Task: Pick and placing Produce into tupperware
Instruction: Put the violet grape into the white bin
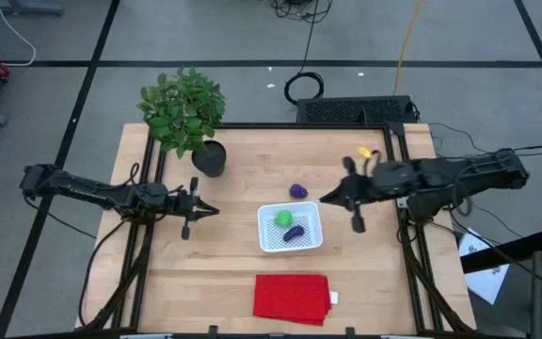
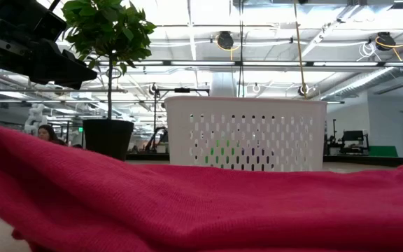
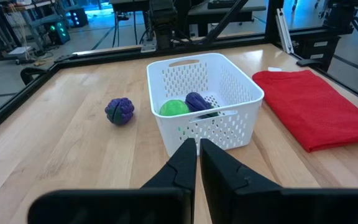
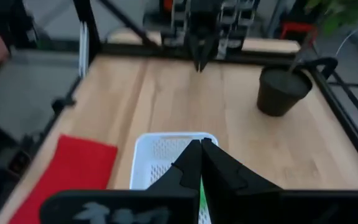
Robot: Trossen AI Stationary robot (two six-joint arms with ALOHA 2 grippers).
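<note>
The white perforated tupperware [image 1: 290,227] sits at the table's middle and holds the round green item [image 1: 283,218] and the elongated dark purple item [image 1: 294,233]; both also show inside it in the left wrist view [image 3: 174,107] [image 3: 197,101]. The rounded purple item [image 1: 298,191] lies on the wood just beyond the container's far edge, also seen as a purple item [image 3: 119,111]. My right gripper [image 1: 326,199] is shut and empty, just right of the purple item, above the container's far right corner. My left gripper [image 1: 213,211] is shut, left of the container.
A potted plant [image 1: 188,115] stands at the far left of the table. A folded red cloth [image 1: 292,298] lies near the near edge, in front of the container, and fills the lower part of the low view [image 2: 201,206]. Bare wood lies between the grippers and the container.
</note>
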